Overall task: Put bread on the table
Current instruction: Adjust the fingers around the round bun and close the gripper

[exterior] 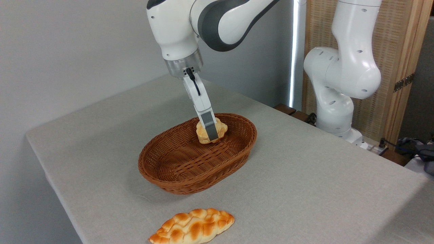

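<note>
The bread (222, 128), a small lumpy cream bun with toasted patches, sits at the far end of the brown wicker basket (176, 169). My gripper (212, 135) reaches down into the basket and its near grey finger (210, 127) lies across the front of the bun. The far finger is hidden behind the bun, so the fingers appear to straddle it; whether they press on it I cannot tell. The basket stands on the table (305, 176), which is covered in light grey cloth.
A long braided golden-orange loaf (192, 227) lies on the cloth near the front edge. The arm's white base (339, 88) rises at the table's far right corner, with cables (407, 145) beside it. A wooden screen (400, 51) stands behind.
</note>
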